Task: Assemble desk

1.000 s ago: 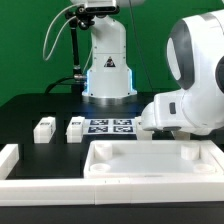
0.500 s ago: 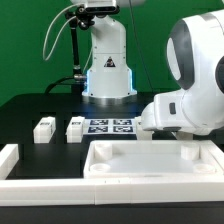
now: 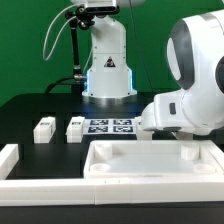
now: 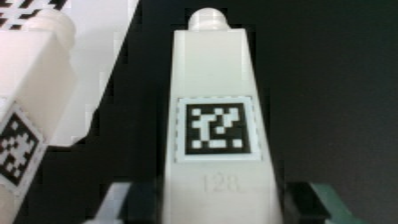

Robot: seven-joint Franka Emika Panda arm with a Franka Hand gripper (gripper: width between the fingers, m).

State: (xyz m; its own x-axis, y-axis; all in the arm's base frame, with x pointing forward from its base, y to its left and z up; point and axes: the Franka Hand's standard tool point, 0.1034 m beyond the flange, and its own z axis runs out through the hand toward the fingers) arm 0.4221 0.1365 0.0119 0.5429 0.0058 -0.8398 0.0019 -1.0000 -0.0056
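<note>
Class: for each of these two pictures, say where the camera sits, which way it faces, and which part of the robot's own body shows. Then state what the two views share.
Exterior view: off the arm, low, facing across the desk top toward the robot's base; the arm's bulky white link fills the exterior view's right.
Wrist view: on the wrist, looking down past the gripper at a tagged leg between its fingers; only the fingertips show.
Shared: the black table; this leg and the gripper are partly hidden behind the arm in the exterior view.

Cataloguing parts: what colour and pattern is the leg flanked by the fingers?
White leg bearing a black-and-white square tag; best seen in the wrist view.
</note>
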